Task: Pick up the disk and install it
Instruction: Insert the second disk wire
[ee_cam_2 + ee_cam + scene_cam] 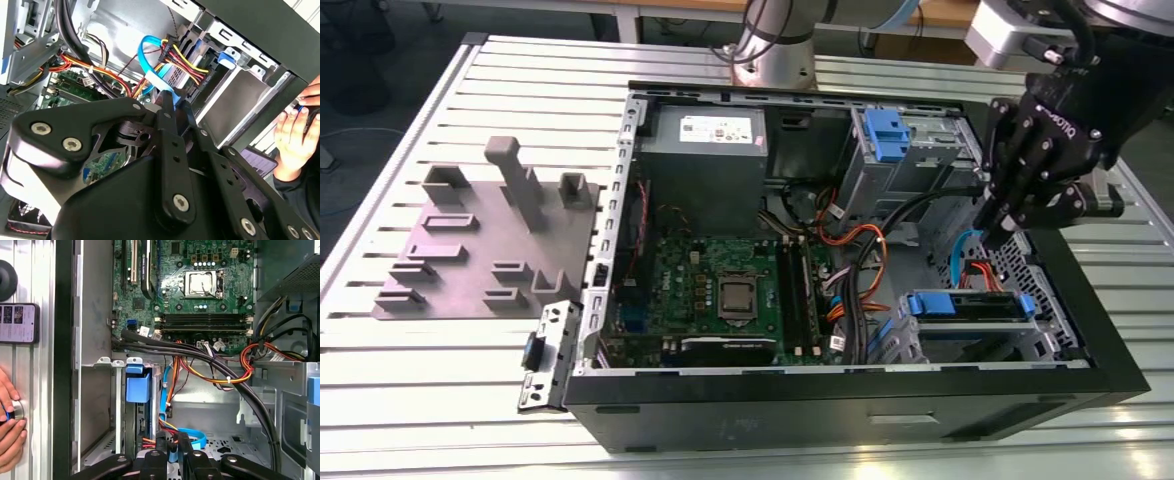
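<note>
**Gripper Poised Inside Open Computer Case, Fingers Drawn Together**

Here, the black gripper (1010,232) hangs from above into the open computer case (854,410), its fingers pointing down into the corner of the chassis on the exterior view's right. The arm reaches in from the upper edge of that view, wrist tilted slightly so the finger linkages slope toward the case floor. In both wrist views the two fingertips (170,442) stand close together with only a narrow slit between them, and a blue data cable (150,75) runs right at that slit; whether the tips actually pinch the cable cannot be told.

The disk (970,306) sits just below and ahead of the fingertips, already lodged in the lower drive cage (107,405), its blue caddy rail facing out. In the first wrist view the blue caddy handle (137,385) lies just beyond the fingertips, with red, yellow and black power wires (182,57) plugged in at the drive's end. The gripper does not touch the disk.

Farther out from the gripper lies the green motherboard (195,285). Outside the case wall, a person's hand (10,425) rests on the slatted metal table (440,360), near a phone (19,323).
</note>
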### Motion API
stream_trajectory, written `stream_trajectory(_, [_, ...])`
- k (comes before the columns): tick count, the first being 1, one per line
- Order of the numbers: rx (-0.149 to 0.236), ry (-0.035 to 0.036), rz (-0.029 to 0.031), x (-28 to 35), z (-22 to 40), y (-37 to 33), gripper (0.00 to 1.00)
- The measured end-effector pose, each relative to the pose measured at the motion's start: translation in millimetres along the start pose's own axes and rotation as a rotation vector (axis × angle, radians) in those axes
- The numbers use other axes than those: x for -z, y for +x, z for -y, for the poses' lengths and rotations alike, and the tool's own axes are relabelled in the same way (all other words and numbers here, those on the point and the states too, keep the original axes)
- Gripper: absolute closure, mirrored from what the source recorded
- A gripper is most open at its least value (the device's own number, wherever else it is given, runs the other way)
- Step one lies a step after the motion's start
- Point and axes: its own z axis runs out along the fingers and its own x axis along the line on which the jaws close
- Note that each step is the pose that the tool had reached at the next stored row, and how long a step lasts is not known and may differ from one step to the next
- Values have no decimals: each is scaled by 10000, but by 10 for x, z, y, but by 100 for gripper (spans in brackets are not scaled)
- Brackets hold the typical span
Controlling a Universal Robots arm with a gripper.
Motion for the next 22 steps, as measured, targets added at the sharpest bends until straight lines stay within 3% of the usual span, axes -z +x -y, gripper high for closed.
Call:
stream_trajectory(7, [-1, 1, -126, -107, 15, -12, 77])
stream_trajectory(9, [-2, 1, -136, -127, 15, -14, 84])
stream_trajectory(13, [-1, 16, -124, -150, 10, -5, 84])
stream_trajectory(17, [0, 125, -56, -171, -20, 21, 84])
stream_trajectory(22, [10, 200, -23, -203, -91, 45, 84])
